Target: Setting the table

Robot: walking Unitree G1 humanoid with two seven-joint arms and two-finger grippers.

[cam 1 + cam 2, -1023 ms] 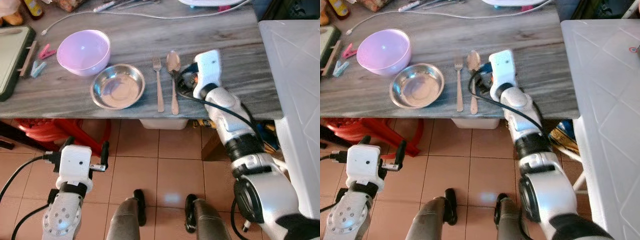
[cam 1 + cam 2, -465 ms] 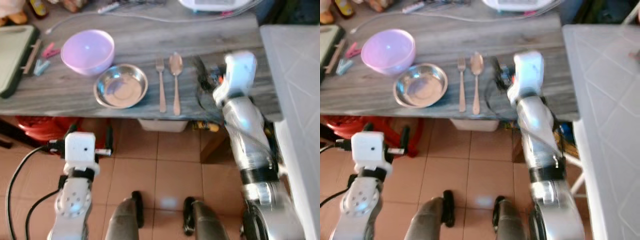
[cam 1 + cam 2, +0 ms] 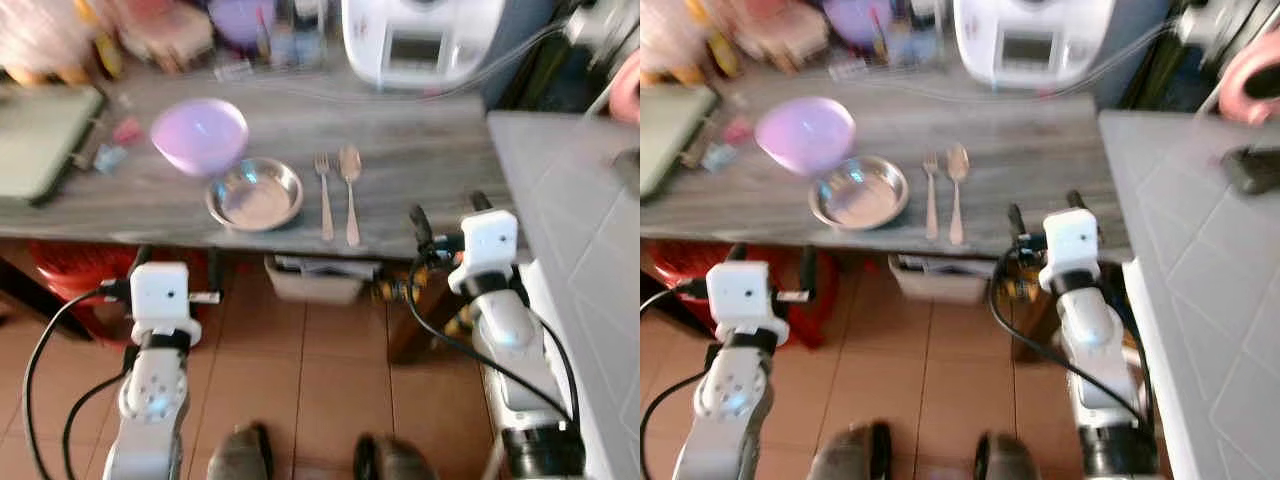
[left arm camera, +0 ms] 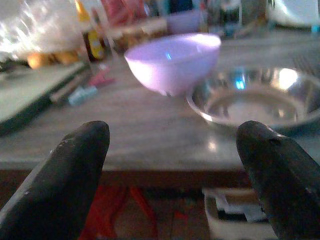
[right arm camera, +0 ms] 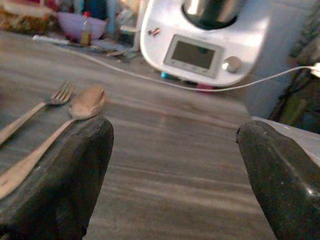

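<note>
On the table (image 3: 420, 170) we see the fork (image 3: 324, 190) beside the spoon (image 3: 350, 185), right of the steel bowl (image 3: 254, 194); our 2 grippers (left (image 3: 172, 272), right (image 3: 448, 215)) hang spread, empty, just above its front edge.

Clutter (image 3: 150, 30) at the counter's back is blurred beyond telling; the white appliance (image 3: 425, 40) is cut off.

Two silver arms end in white, boxy wrist housings, each carrying a gripper with long black fingers: the left gripper (image 3: 176, 268) and the right gripper (image 3: 447, 212). Black cables loop from both wrists along the forearms. The left forearm carries small round holes.
</note>
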